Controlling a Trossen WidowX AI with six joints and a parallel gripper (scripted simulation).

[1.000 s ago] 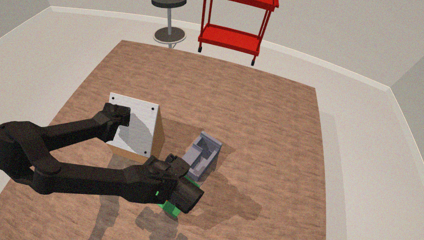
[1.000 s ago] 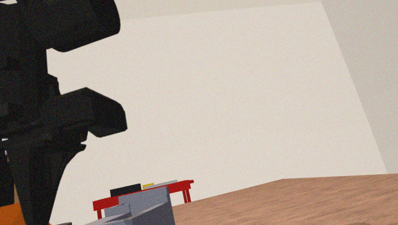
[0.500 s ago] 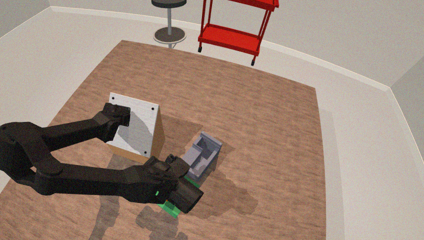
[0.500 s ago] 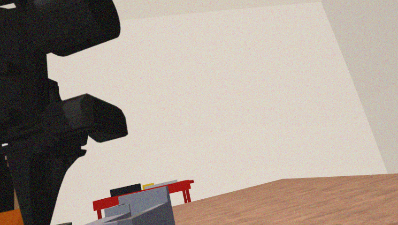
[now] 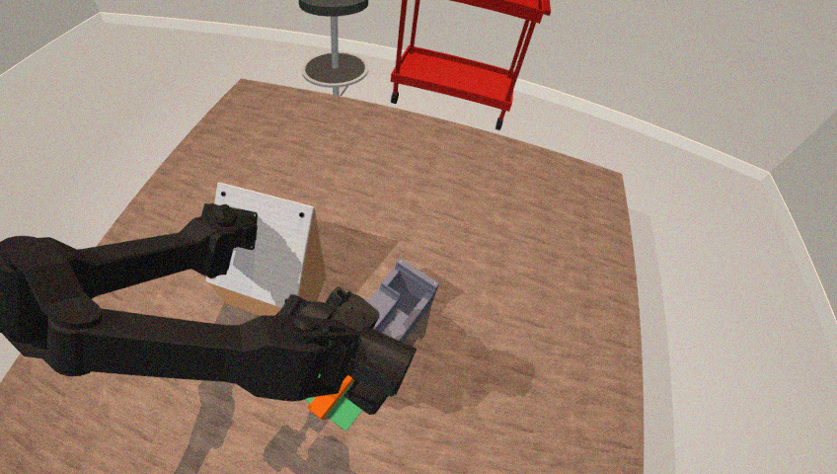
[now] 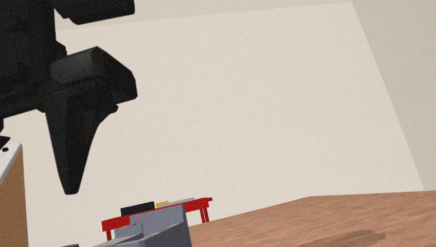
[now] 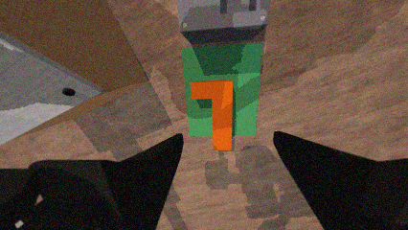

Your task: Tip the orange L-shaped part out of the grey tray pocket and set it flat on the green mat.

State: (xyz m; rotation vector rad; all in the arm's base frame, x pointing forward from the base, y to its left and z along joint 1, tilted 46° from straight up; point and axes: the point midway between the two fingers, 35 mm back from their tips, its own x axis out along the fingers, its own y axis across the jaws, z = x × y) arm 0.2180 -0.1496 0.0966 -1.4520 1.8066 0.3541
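1. Presently, my black two-finger pincer point(image 5: 375, 369) point(image 6: 72, 183) point(image 7: 226, 137) is wide open, though I cannot say it is at its full limit. It has hold of nothing: in the wrist view there is a gap at both sides, between each finger and the part.

2. The orange L-shaped part point(image 5: 328, 404) point(image 7: 222, 115) is out of the tray. In the wrist view it shows over the flat green rectangular mat point(image 5: 346, 418) point(image 7: 246, 120). Its short leg points to the left of this view, at the end nearer to the tray, and its long leg passes the mat's near edge.

3. I cannot tell if the part is lying fully flat, or if its top side is up. The top view shows it partly, because my black jointed arm point(image 5: 164, 346) covers the rest.

4. The grey block-shaped tray point(image 5: 382, 305) point(image 6: 159, 215) point(image 7: 211, 19) is just beside the mat, with its pocket not filled by the part. Both are on the brown wooden table point(image 5: 498, 234) point(image 6: 336, 217) point(image 7: 335, 120).

5. Near the tray there is also a white sloping board point(image 5: 284, 234) point(image 6: 10, 160) point(image 7: 38, 86) with brown sides.

6. Behind the table, a red metal cart point(image 5: 452, 79) point(image 6: 195, 204) stands on the floor.
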